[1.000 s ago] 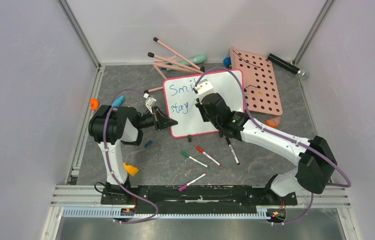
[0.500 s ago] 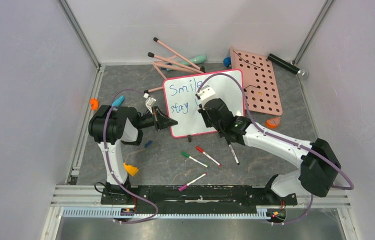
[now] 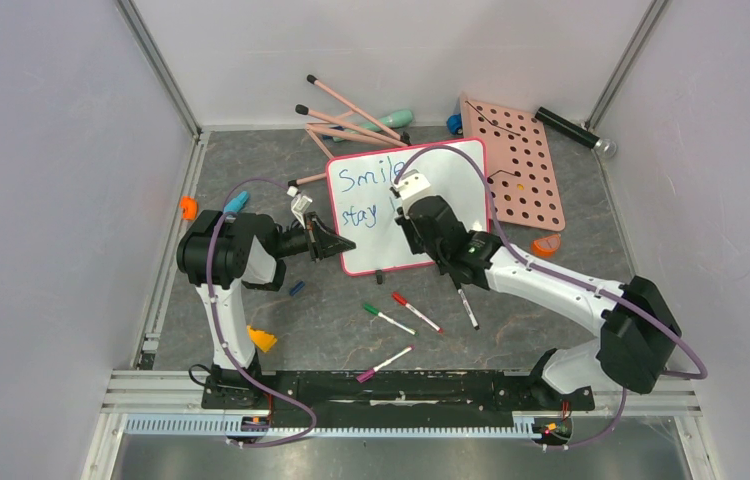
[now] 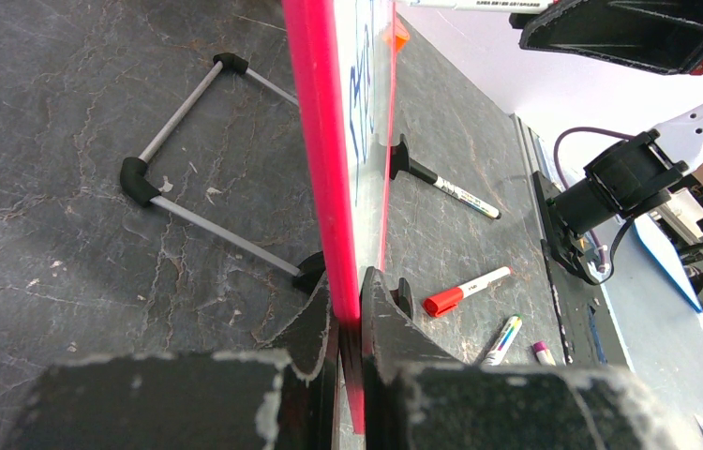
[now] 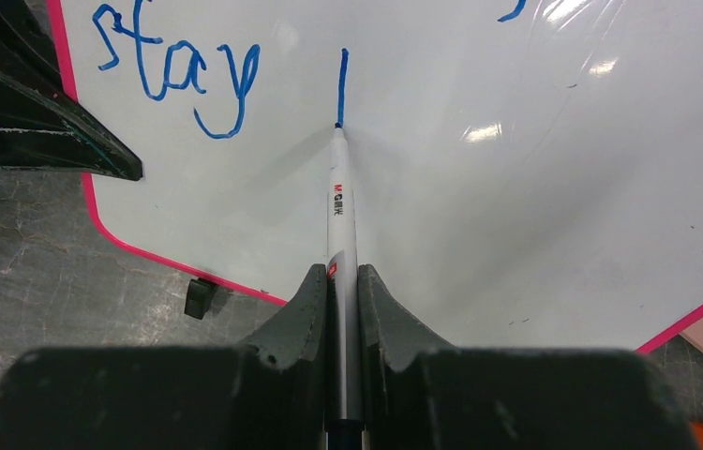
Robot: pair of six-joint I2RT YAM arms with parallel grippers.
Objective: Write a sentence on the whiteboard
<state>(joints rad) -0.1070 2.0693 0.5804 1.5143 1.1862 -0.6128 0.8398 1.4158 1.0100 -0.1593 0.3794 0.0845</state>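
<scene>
The whiteboard (image 3: 461,175) with a pink-red rim lies mid-table. Blue writing on it reads "Smile" (image 3: 369,178) above "stay" (image 3: 359,213). My left gripper (image 3: 323,240) is shut on the board's left rim (image 4: 315,141), seen edge-on in the left wrist view. My right gripper (image 3: 413,205) is shut on a silver marker (image 5: 340,211). The marker's tip touches the board at the foot of a short blue vertical stroke (image 5: 342,86), just right of "stay" (image 5: 179,70). The right arm hides part of the board.
A pink pegboard (image 3: 516,170) lies right of the board. Loose markers lie near the front: green (image 3: 387,319), red (image 3: 416,312), black (image 3: 465,305), pink (image 3: 383,364). Pink sticks (image 3: 351,115) and a black cylinder (image 3: 573,131) lie at the back. A metal frame (image 4: 200,150) lies by the board.
My right gripper moved down from the upper line, uncovering "Smile", to the lower line, and has drawn a short vertical stroke after "stay". The left gripper held still.
</scene>
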